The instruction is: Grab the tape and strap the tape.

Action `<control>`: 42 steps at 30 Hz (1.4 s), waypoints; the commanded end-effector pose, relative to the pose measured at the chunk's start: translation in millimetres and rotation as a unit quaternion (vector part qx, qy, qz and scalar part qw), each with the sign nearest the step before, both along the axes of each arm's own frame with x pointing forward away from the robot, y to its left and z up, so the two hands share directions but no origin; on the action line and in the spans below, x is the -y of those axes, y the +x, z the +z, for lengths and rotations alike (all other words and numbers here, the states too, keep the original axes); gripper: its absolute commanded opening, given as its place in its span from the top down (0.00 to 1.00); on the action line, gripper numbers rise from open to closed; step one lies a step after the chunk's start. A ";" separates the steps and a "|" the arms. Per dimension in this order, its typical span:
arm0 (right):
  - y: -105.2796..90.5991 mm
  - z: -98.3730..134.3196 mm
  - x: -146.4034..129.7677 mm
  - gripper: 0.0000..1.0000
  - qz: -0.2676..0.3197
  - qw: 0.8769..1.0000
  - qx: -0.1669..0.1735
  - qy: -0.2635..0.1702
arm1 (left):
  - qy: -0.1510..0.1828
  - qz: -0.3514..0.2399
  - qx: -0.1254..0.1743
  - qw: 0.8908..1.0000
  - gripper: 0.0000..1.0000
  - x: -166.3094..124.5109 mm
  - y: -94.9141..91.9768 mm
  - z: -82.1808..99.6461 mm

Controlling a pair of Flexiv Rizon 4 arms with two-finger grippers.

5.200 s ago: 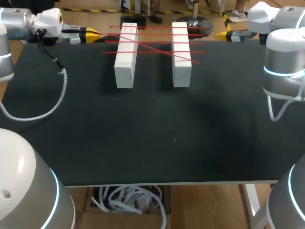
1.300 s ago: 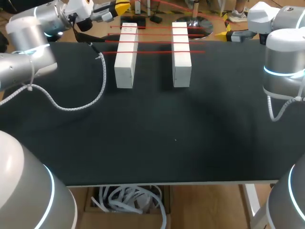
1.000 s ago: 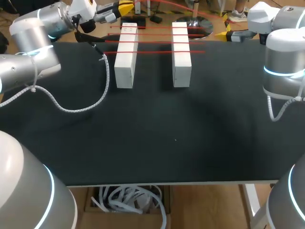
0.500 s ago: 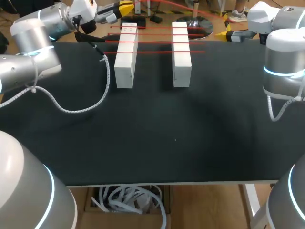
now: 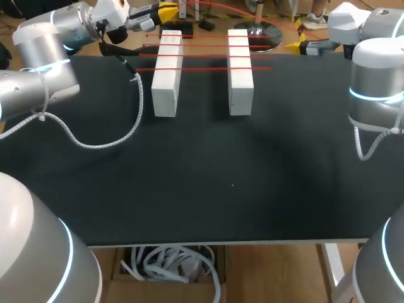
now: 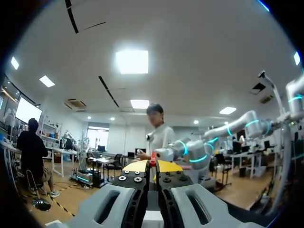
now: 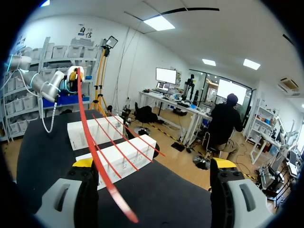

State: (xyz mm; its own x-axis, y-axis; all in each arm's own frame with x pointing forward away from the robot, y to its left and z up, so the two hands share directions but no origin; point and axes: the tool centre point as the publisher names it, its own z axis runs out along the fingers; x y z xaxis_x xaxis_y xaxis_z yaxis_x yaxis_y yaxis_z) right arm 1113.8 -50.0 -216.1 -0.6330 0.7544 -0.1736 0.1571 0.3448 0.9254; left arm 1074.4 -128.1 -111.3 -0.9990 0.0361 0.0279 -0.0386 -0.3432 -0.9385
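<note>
Two white blocks [image 5: 167, 72] [image 5: 240, 69] stand side by side at the table's far end, with several strands of red tape [image 5: 205, 55] stretched across their tops. My left gripper [image 5: 166, 10] is raised behind the left block, shut on the tape's end; a red sliver [image 6: 153, 163] shows between its yellow tips, gripper [image 6: 153, 166]. From there a loose length of tape [image 5: 252, 11] arcs over to my right gripper [image 5: 302, 45] at the far right edge. In the right wrist view the tape [image 7: 97, 161] passes between the wide-apart fingers of the right gripper [image 7: 154, 166], close to one finger [image 7: 84, 164].
The left arm's white coiled cable [image 5: 113, 136] droops onto the black table [image 5: 208, 189] left of the blocks. The right arm's cable [image 5: 366, 148] hangs at the right edge.
Since five seconds ago my left arm swung from the left edge up behind the blocks, and the diagonal strands are gone. In the last second the loose tape sagged toward the right gripper.
</note>
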 end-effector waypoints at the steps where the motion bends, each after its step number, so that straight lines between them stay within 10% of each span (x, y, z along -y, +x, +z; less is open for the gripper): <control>1: 0.0 0.0 0.0 0.00 0.000 1.000 0.000 0.000 | -0.001 -0.005 0.000 1.000 1.00 -1.3 4.1 -1.3; 33: 5.8 7.4 3.1 0.00 -0.018 1.000 -0.007 0.011 | 0.001 -0.007 -0.001 1.000 1.00 -3.7 2.7 -1.7; 42: -17.7 20.9 -11.1 0.00 -0.086 0.983 -0.124 0.106 | 0.001 -0.007 -0.001 1.000 1.00 -3.7 2.7 -1.7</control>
State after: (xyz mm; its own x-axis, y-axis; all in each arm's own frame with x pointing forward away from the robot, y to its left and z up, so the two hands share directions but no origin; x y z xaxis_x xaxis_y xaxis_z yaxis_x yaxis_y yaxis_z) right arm 1109.1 -44.6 -206.0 -0.5313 0.8431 0.0826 0.3269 0.1141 0.9381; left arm 1075.9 -124.5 -112.2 -0.9984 0.0466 0.0305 -0.0446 -0.3400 -0.9394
